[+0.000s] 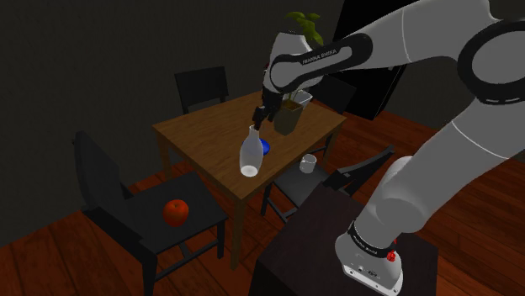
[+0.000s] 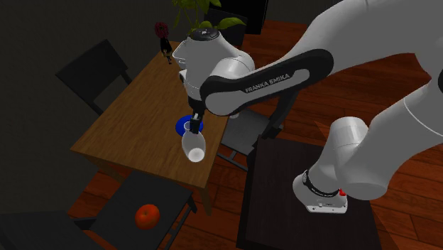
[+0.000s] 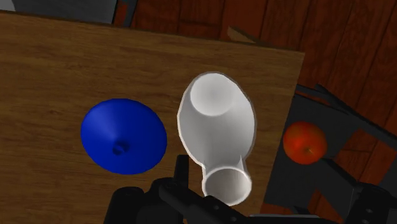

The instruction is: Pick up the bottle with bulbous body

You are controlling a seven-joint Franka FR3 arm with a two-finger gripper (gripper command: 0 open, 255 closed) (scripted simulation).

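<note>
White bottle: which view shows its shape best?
The wrist view: the white bottle is near, with bulbous body, narrow neck and open mouth all plain, beside a blue dish. The shoulder view shows it from the side, farther off; the second exterior view from above, its neck under the gripper.

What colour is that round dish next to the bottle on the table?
Deep blue. The dish shows best in the wrist view, beside the white bottle.
</note>
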